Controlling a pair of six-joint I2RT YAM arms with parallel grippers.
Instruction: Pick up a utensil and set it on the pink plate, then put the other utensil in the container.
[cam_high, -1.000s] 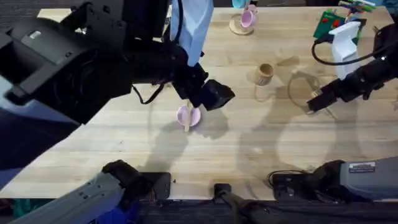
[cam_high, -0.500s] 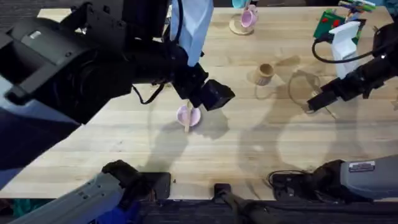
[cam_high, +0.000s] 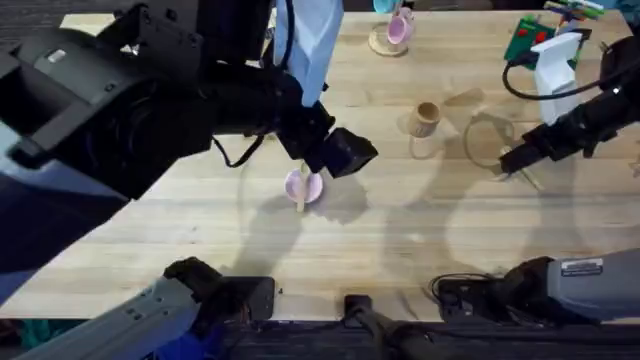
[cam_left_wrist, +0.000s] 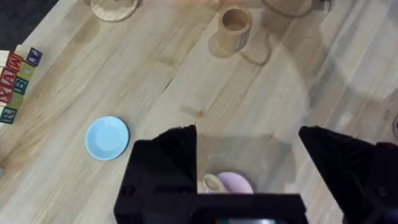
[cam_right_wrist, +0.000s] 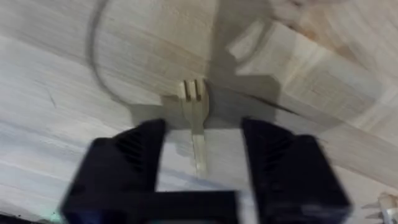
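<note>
Pale wooden spoon (cam_high: 301, 196) across the pink plate (cam_high: 311, 186); fork (cam_right_wrist: 196, 127) flat on table; upright tan container (cam_high: 426, 119).

Setting: robotics lab bench. Indicators: pale wooden table (cam_high: 400, 250), two arm bases at its near edge, toy letter blocks (cam_left_wrist: 15, 78).
</note>
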